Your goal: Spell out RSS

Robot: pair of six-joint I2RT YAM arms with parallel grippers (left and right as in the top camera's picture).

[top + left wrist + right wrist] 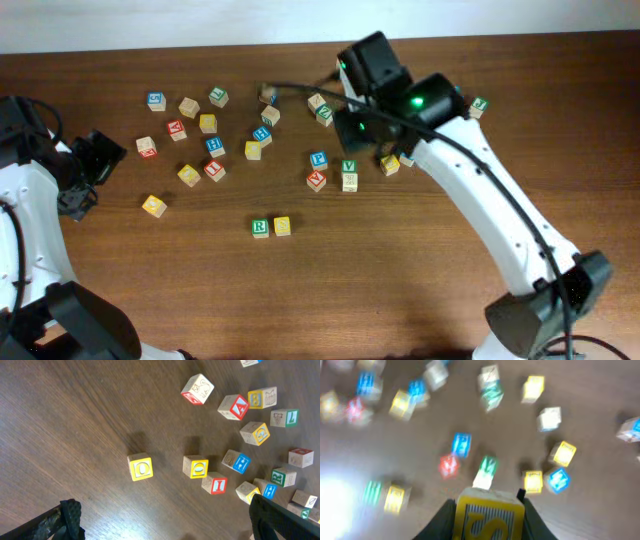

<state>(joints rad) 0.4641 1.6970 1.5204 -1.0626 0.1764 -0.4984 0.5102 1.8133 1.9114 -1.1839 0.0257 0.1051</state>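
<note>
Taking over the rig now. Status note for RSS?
Left tool: open, empty, at the table's left side.
Right tool: shut on a yellow S cube, held above the loose cubes.
R cube sits apart from them, with a yellow cube right beside it on its right; that letter is too small to read.
Done: R plus one yellow cube in line.
Left: set the held S to the right of that pair.

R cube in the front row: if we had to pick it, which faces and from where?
Straight down from above, fingers on the far and near faces of the R cube. A yellow cube sits against its right side, leaving no finger room there. R lies flat, letter up. Use the left gripper; the right gripper holds an S cube.
</note>
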